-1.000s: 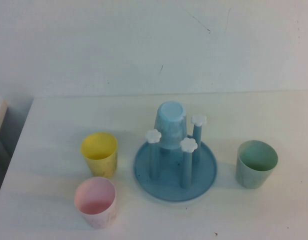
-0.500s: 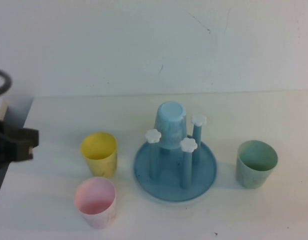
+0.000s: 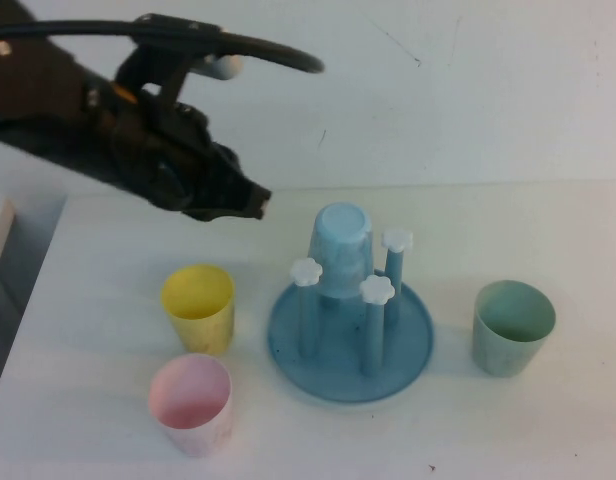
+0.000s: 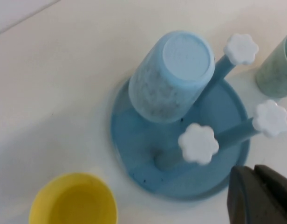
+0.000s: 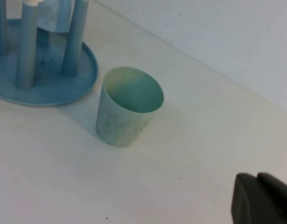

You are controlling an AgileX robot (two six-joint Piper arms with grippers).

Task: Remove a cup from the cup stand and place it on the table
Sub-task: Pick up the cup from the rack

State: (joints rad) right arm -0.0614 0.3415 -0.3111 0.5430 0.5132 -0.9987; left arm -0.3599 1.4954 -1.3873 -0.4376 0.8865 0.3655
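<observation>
The sky-blue cup [image 3: 340, 250] sits upside down over the far peg of the cup stand [image 3: 288, 350], a blue dish with white flower-topped pegs, on the white table [image 3: 108, 260]. The cup [image 4: 174, 74] and the stand [image 4: 134, 154] also show in the left wrist view. My left gripper [image 3: 256, 203] hangs above the table, left of the cup and apart from it; its fingers [image 4: 248, 171] are shut and empty. My right gripper [image 5: 253, 181] is shut and empty, high over the table to the right of the stand [image 5: 50, 88]. It is out of the high view.
A yellow cup [image 3: 198, 305] and a pink cup [image 3: 191, 403] stand upright left of the stand. A pale green cup [image 3: 512, 325] stands upright to its right, also in the right wrist view [image 5: 127, 105]. A wall runs behind the table's far edge.
My left arm has swung in from the left edge and now reaches over the table toward the stand. The cups and stand have not moved.
</observation>
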